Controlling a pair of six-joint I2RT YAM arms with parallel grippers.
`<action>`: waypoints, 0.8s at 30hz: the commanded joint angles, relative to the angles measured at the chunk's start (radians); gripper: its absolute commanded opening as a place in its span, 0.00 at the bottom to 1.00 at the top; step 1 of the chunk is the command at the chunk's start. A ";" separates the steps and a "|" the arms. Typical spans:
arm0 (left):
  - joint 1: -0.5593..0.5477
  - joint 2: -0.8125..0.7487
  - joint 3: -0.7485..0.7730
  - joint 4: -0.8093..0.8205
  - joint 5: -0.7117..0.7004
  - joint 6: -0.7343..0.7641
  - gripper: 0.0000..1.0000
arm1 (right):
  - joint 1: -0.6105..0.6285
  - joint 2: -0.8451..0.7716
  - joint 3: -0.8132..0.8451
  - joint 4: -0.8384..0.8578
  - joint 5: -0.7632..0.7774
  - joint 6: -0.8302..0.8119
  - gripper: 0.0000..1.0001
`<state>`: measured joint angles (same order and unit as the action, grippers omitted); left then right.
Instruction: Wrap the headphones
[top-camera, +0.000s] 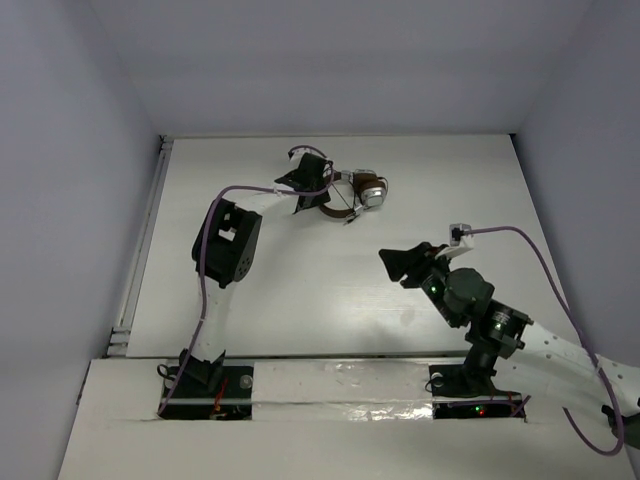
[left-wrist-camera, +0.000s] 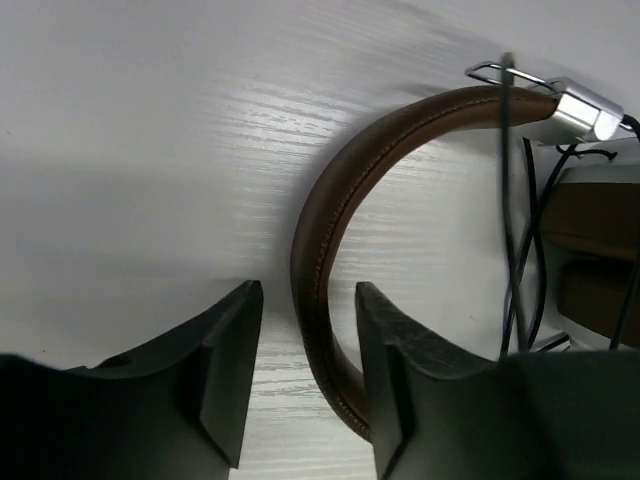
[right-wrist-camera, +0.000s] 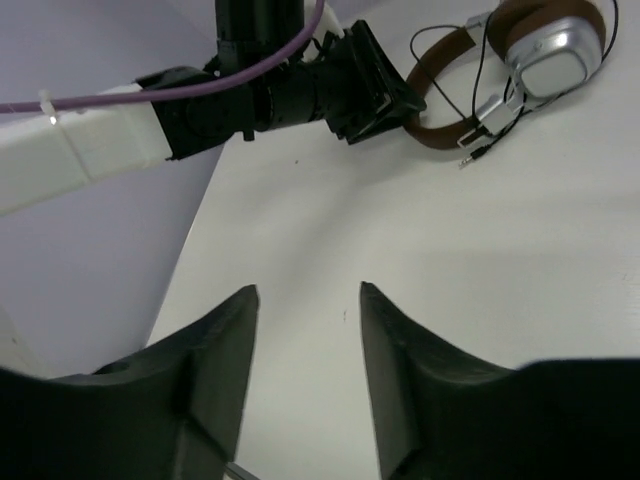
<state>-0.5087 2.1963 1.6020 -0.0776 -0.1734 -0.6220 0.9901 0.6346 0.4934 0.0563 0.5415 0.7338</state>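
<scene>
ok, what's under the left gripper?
The left gripper straddles the headband, which lies on the table. Only a short stretch of the band is hidden behind the gripper.

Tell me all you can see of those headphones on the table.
The headphones lie on their side on the white table, near its far edge. A brown, stitched, leather-like headband curves to a shiny silver earcup and brown pads. Their thin dark cable loops across the band, its plug on the table. The left gripper straddles the headband, jaws apart.
</scene>
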 joint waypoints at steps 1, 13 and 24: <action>-0.001 -0.082 -0.014 0.015 -0.006 0.031 0.40 | 0.010 -0.053 0.082 -0.035 0.066 -0.036 0.48; -0.022 -0.676 -0.445 0.151 -0.054 0.018 0.90 | 0.010 -0.234 0.287 -0.252 0.221 -0.160 0.04; -0.031 -1.380 -0.700 0.050 0.037 0.070 0.99 | 0.010 -0.374 0.497 -0.466 0.362 -0.212 0.69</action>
<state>-0.5377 0.9268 0.9089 0.0174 -0.1497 -0.5911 0.9901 0.2703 0.9504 -0.3050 0.8322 0.5457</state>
